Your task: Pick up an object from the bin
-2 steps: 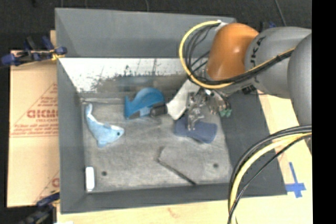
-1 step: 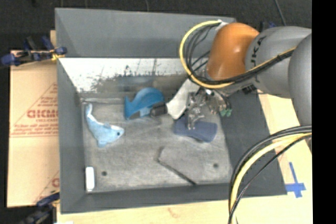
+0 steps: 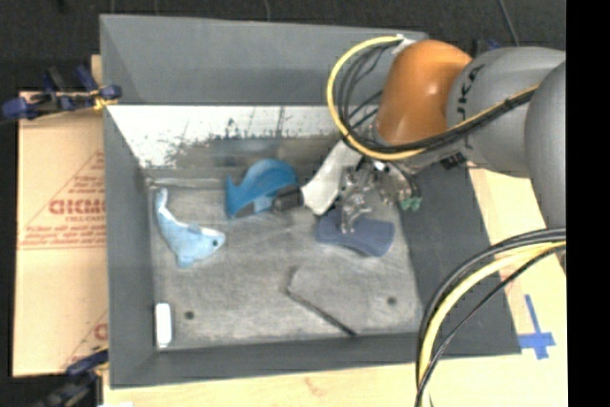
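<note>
The dark blue padded lump [image 3: 370,239] lies on the bin [image 3: 129,234] floor near the right wall, about midway between the far and near walls. I have the gripper [image 3: 355,210] down over the middle of the lump's far edge, but I cannot tell whether it is open or closed. The arm comes in over the right rim with its orange wrist cover [image 3: 415,91] uppermost and the wrist pointing steeply down. A white piece [image 3: 322,184] sits just left of the gripper, with a blue shape [image 3: 255,186] beyond it.
</note>
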### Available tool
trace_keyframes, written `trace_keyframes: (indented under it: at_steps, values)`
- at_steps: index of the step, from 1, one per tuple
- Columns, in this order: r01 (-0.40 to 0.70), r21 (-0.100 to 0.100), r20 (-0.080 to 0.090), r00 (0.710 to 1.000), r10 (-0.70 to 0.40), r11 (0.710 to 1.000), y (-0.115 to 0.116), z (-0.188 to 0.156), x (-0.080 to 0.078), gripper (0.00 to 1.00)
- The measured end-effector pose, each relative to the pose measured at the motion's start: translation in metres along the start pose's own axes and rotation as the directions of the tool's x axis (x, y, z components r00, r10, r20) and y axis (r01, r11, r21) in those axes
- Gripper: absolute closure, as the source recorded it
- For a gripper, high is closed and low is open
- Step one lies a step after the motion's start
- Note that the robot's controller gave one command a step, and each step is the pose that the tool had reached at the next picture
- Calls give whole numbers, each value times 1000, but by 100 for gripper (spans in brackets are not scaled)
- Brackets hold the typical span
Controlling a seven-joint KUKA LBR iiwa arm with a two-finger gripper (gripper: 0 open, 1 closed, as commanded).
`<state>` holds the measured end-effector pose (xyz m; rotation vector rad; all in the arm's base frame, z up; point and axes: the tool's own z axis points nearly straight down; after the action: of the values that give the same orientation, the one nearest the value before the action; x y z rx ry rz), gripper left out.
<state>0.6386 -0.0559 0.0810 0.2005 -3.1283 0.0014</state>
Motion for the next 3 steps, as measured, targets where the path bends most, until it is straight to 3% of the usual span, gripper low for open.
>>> trace_keyframes:
  at_steps: [2,3]
  values:
    - [0,0,-4,1000,0,1000,0,-24,4,100]
    - [0,1,3,1000,0,1000,0,-47,2,100]
